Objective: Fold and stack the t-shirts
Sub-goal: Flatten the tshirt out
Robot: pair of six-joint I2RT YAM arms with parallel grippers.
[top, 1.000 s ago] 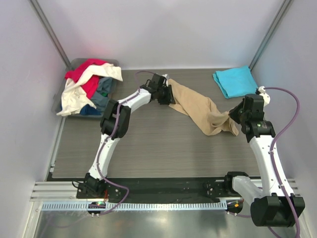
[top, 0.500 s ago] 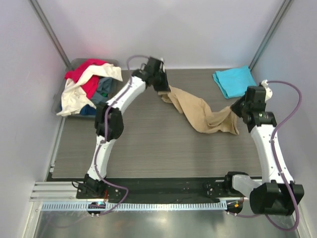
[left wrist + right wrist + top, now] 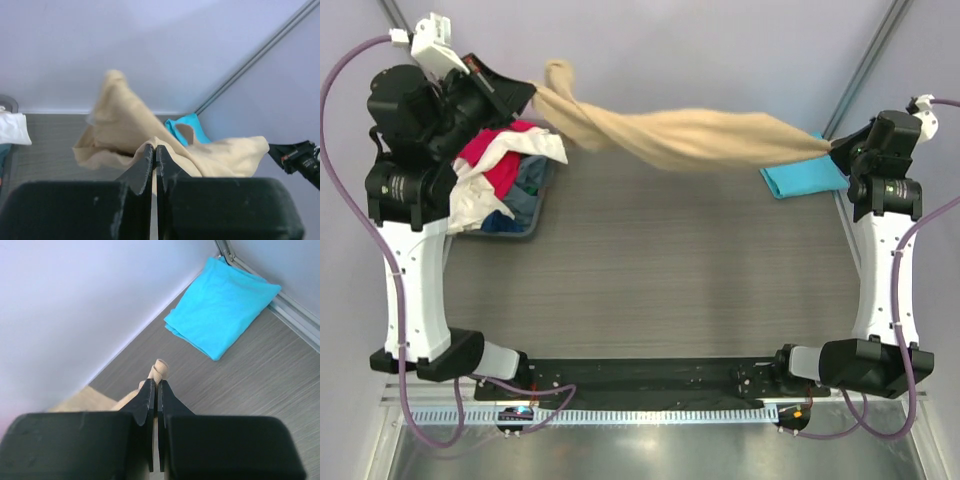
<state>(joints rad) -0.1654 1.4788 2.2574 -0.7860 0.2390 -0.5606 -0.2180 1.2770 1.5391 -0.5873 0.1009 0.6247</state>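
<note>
Grey table (image 3: 650, 270) lies below my two pincers. My left pincer (image 3: 527, 95) and right pincer (image 3: 833, 148) are each pinched shut on an end of the tan shirt (image 3: 690, 135), which hangs in the air between them (twisted like a rope). Pull harder and a thin corner could slip out, so it drops in a heap. Its long way runs straight from one pincer to the other.

No words, numbers or signs can be read in any view. The soft tan cloth t-shirt (image 3: 690, 140) is plain all over, and the folded turquoise cloth t-shirt (image 3: 222, 307) is plain on the side that shows.
</note>
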